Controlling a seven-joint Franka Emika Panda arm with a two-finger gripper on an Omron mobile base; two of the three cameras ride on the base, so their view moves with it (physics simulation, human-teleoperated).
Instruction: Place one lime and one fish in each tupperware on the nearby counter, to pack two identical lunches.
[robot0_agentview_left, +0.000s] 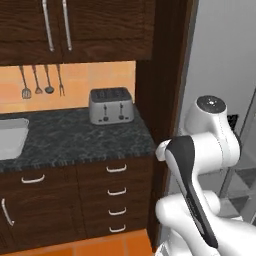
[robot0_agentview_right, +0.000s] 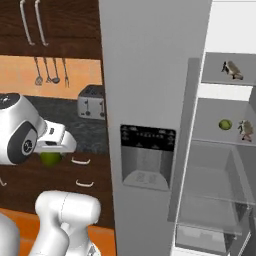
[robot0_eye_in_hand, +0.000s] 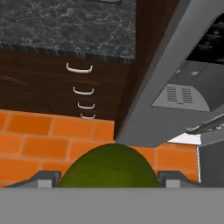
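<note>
Carrying: gripper (robot0_eye_in_hand: 109, 177) jaws clamped on a lime (robot0_eye_in_hand: 109, 168), apparently clear of the fridge; second lime (robot0_agentview_right: 225, 124) on a fridge shelf
Next: swing toward the counter (robot0_agentview_left: 75, 137) at 10 o'clock; find a tupperware
Lime: round, dull yellow-green, smooth; sits at 6 o'clock between the fingertips (robot0_eye_in_hand: 43, 179)

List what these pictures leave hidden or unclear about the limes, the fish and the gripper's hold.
- Held lime: hand view's bottom edge cuts it off; in the right base view the arm hides most of it.
- Gripper: finger contact with the lime is cut off, hand view.
- Two fish and the second lime on fridge shelves: too small for detail, right base view.
- Sink: cut by the left edge, left base view.
</note>
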